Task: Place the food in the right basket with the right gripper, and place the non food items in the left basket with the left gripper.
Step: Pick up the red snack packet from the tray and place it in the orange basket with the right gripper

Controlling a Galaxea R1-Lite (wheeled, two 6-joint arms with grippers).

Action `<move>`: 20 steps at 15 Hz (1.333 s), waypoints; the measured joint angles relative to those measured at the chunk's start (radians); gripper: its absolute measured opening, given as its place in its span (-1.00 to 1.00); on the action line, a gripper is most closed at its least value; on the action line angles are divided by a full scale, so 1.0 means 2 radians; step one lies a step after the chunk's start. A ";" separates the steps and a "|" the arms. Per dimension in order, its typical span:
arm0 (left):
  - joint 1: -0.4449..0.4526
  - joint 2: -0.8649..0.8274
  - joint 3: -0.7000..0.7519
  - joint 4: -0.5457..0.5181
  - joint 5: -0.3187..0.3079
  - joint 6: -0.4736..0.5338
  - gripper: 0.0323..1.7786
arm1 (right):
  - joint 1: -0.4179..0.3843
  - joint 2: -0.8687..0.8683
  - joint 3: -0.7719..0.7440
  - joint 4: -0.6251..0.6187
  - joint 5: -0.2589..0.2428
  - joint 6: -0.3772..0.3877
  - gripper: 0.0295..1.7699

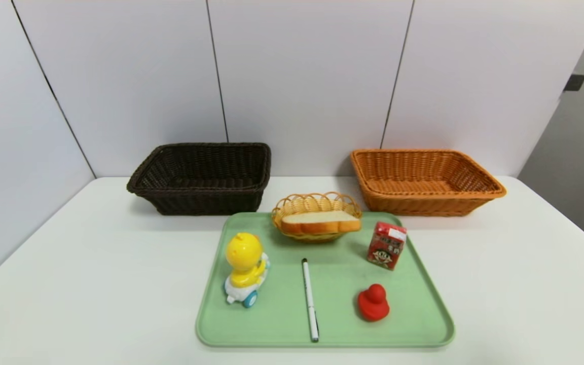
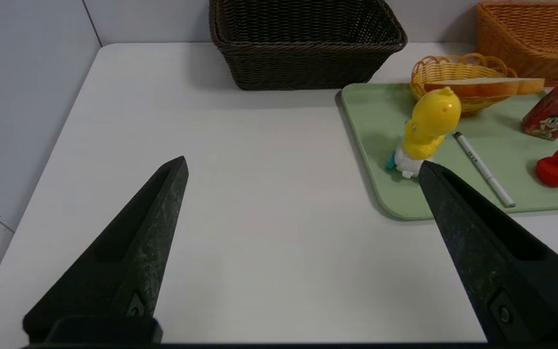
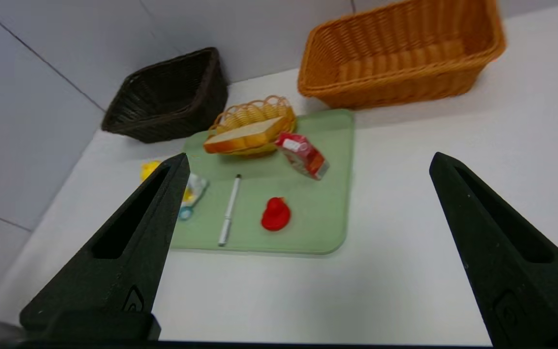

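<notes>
Three baskets stand on the white table (image 1: 94, 263): one dark brown basket (image 1: 202, 177) at the back left, one orange-tan basket (image 1: 425, 181) at the back right, and one small round yellow basket (image 1: 316, 205) on the far edge of the single green tray (image 1: 332, 284) between them. Two foods are here — one slice of bread (image 1: 320, 222) lying across the small basket, and one red drink carton (image 1: 386, 245) standing on the tray just to its right. Three non-food things share the tray: one yellow chick toy (image 1: 244, 268) at the left, one white pen (image 1: 310, 299) lying lengthwise in the middle, and one red rubber duck (image 1: 373, 302) near the front right. Both large baskets hold nothing visible. The head view shows no arm at all; only the wrist views show the claws. The left gripper (image 2: 303, 162) hangs over bare table left of the tray, its two black fingers (image 2: 129, 252) spread wide and touching nothing. The right gripper (image 3: 308, 155) hovers to the right of the tray — its fingers (image 3: 492, 242) likewise spread wide, holding nothing.
</notes>
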 joint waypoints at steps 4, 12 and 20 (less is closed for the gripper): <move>0.000 0.088 -0.056 -0.005 -0.011 -0.026 0.90 | 0.026 0.106 -0.059 0.017 0.033 0.171 0.93; -0.012 0.160 -0.065 -0.043 -0.023 -0.026 0.90 | 0.165 0.184 -0.022 -0.004 0.029 0.152 0.93; -0.021 0.180 0.067 -0.196 -0.021 -0.001 0.90 | 0.145 0.215 0.296 -0.405 0.047 -0.160 0.93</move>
